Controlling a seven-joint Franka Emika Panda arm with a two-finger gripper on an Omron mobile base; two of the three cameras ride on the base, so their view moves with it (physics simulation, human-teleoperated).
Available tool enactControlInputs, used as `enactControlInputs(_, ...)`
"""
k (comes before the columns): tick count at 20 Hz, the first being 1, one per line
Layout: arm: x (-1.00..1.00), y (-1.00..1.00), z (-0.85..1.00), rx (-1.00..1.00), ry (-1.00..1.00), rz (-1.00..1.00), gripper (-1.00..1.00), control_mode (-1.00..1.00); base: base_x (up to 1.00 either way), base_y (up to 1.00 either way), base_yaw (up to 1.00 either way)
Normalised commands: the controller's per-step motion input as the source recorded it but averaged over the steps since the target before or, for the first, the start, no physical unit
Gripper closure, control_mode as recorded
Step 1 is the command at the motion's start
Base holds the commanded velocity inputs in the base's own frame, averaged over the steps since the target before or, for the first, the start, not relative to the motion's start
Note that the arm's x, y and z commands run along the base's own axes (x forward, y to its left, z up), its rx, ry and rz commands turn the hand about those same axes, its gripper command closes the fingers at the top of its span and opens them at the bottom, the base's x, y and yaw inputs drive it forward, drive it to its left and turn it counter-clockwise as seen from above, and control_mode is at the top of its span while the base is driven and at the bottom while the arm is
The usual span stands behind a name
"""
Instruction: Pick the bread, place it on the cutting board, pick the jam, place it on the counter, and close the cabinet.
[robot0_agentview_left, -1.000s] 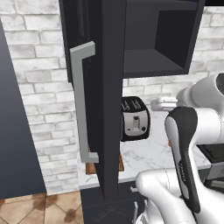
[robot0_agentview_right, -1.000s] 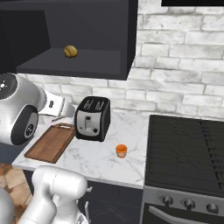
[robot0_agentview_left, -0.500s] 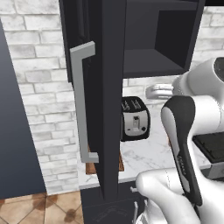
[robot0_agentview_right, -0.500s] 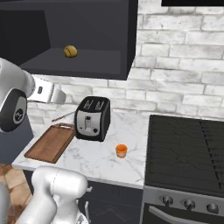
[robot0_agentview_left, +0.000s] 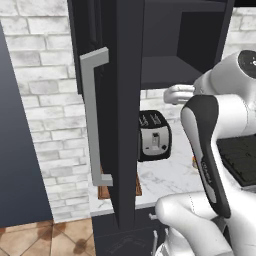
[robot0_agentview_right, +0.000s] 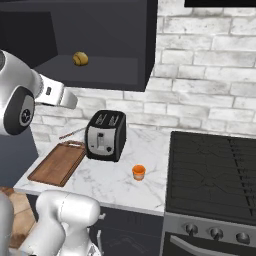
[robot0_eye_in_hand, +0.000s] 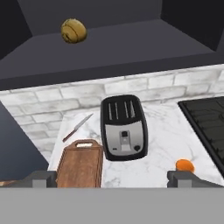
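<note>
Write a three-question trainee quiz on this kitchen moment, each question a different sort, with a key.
1. True or false: the bread lies on the cutting board.
2. Multiple choice: the jam stands (A) inside the cabinet, (B) on the counter between the toaster and the stovetop, (C) on the cutting board.
3. Fill in: the gripper is ____ and holds nothing.

Key: 1 false, the bread sits on the cabinet shelf; 2 B; 3 open.

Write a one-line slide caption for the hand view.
Open gripper faces toaster, board and jam; bread sits in the cabinet above.
</note>
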Motion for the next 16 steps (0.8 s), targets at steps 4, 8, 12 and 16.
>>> enactControlInputs(4, 0.24, 0.00, 0.07, 0.00, -0.03, 0.02, -1.00, -1.00, 0.00, 0.00, 0.00)
enactControlInputs(8, 0.17, 0.00, 0.31, 0.00, -0.01, 0.00, -1.00, -1.00, 0.00, 0.00, 0.00)
enactControlInputs(12, 0.17, 0.01, 0.35, 0.00, 0.00, 0.00, -1.00, -1.00, 0.00, 0.00, 0.00)
enactControlInputs(16, 0.16, 0.07, 0.22, 0.00, 0.00, 0.00, -1.00, -1.00, 0.00, 0.00, 0.00)
